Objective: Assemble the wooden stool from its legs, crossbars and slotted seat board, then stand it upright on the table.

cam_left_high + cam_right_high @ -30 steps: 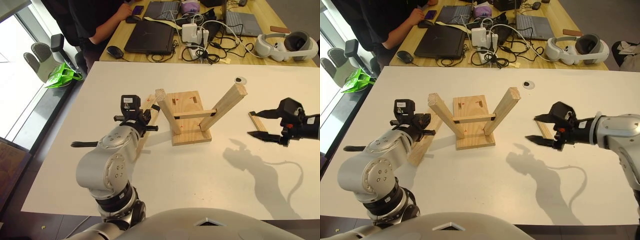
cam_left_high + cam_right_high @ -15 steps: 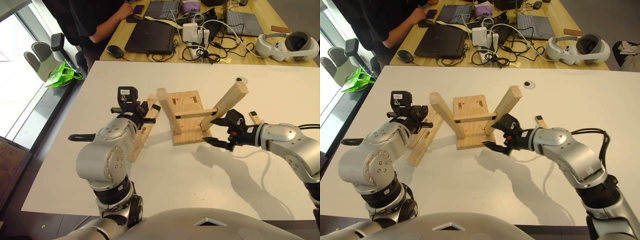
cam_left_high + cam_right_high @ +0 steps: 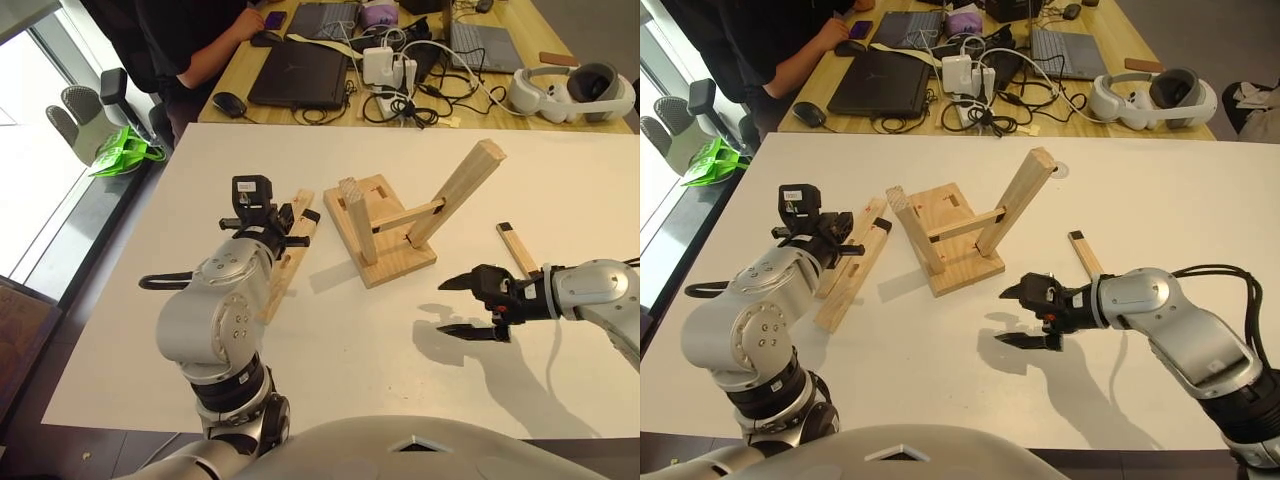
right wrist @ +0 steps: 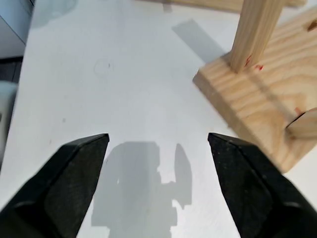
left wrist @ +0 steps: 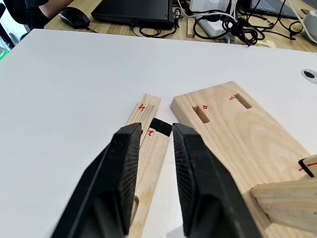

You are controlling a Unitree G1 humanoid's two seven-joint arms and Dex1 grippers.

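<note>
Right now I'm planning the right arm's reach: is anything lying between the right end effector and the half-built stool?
Nothing visible does. The open right end effector hovers over bare table just short of the half-built stool. The loose crossbar lies off to the robot's right, outside that path.

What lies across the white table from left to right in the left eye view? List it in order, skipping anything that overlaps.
loose wooden pieces → half-built stool → right gripper, open → loose crossbar
</note>
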